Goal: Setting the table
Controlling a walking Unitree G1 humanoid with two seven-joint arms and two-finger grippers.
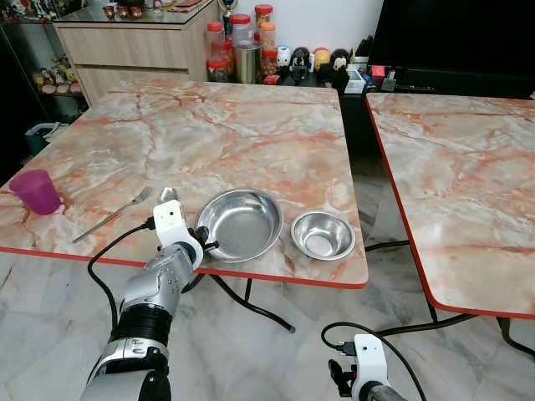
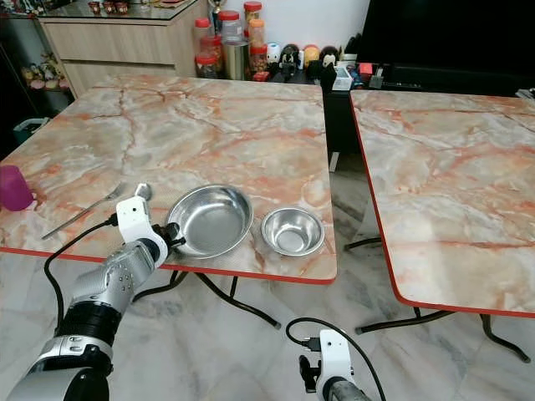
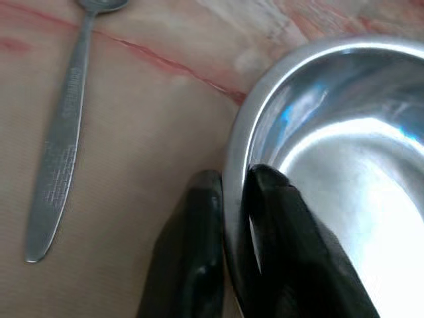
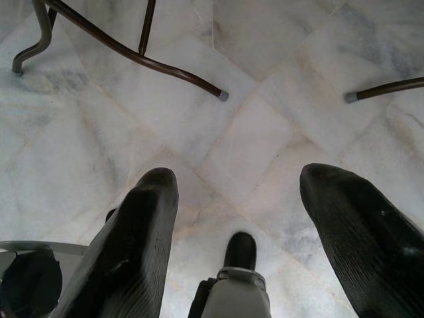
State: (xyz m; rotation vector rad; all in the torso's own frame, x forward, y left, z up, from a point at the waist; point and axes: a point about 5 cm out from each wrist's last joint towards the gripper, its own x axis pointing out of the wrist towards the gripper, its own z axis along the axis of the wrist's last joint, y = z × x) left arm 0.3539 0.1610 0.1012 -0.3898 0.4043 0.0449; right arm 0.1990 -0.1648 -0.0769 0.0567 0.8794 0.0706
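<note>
A large steel bowl (image 1: 241, 224) sits near the front edge of the marble table (image 1: 209, 125). My left gripper (image 1: 206, 245) is shut on the bowl's near-left rim (image 3: 235, 165), one finger inside (image 3: 278, 199) and one outside. A smaller steel bowl (image 1: 323, 235) stands just right of it. A spoon (image 3: 63, 126) and a fork (image 1: 113, 214) lie left of the big bowl. A purple cup (image 1: 35, 191) stands at the table's left edge. My right gripper (image 4: 235, 199) hangs low over the floor, open and holding nothing.
A second marble table (image 1: 468, 175) stands to the right across a narrow gap. Jars and figurines (image 1: 251, 46) line the shelf behind. Black table legs (image 4: 132, 53) and a cable (image 1: 251, 305) cross the tiled floor below.
</note>
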